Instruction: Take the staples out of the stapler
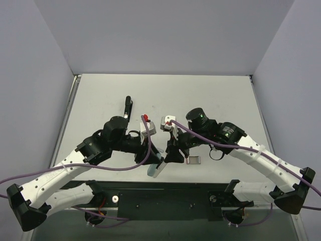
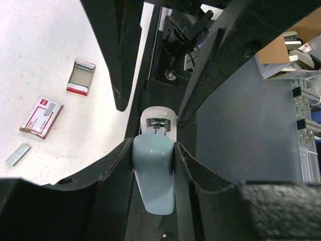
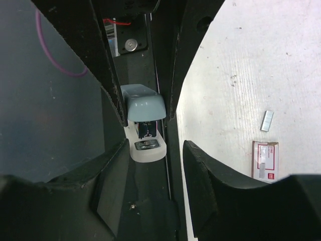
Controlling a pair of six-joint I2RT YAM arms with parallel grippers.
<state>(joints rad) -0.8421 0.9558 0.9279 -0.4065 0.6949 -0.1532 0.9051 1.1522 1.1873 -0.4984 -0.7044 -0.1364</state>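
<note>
A pale blue stapler (image 1: 156, 169) with a white base is held over the table's front edge. My left gripper (image 2: 153, 143) is shut on its blue top near the front. My right gripper (image 3: 154, 145) is open, and its fingertips stand either side of the stapler's white front end (image 3: 148, 148), with a gap on the right side. The two grippers face each other in the top view, the left (image 1: 159, 161) and the right (image 1: 170, 154). A short silver-grey strip of staples (image 2: 18, 154) lies loose on the table and also shows in the right wrist view (image 3: 267, 121).
A red-and-white staple box (image 2: 41, 116) lies near the strip, also in the right wrist view (image 3: 266, 160). A small grey-framed open box (image 2: 81, 76) lies beyond it, in the top view (image 1: 193, 160) just right of the grippers. A black elongated object (image 1: 128, 108) lies mid-table.
</note>
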